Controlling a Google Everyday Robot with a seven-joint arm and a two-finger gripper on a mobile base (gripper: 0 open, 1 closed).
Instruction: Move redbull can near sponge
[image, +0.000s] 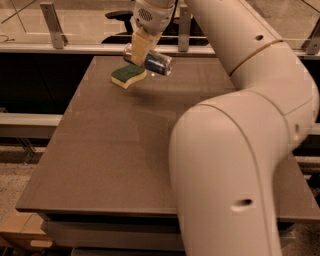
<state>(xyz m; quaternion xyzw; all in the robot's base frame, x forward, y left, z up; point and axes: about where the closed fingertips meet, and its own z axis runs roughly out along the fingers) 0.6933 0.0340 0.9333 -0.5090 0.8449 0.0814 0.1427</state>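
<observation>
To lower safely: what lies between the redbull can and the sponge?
Bare table only, in camera view; the hand holds the redbull can up beside the sponge.

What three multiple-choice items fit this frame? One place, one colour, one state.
1. Where does the small wavy-edged kitchen sponge lie on the brown tabletop?
A. far part, left of the middle
B. near right corner
C. dead centre

2. What colour is the sponge's scrub top?
A. red
B. dark green
C. white

3. How is the slim silver and dark blue metal can placed?
A. standing upright on the table
B. lying flat at the near edge
C. clamped sideways in the pincer, just right of the sponge at the far side

Answers:
1 A, it sits close to the far edge, left of centre.
2 B, green over pale yellow foam.
3 C, the pincer's finger crosses the can, and a shadow falls on the table below it.
</observation>
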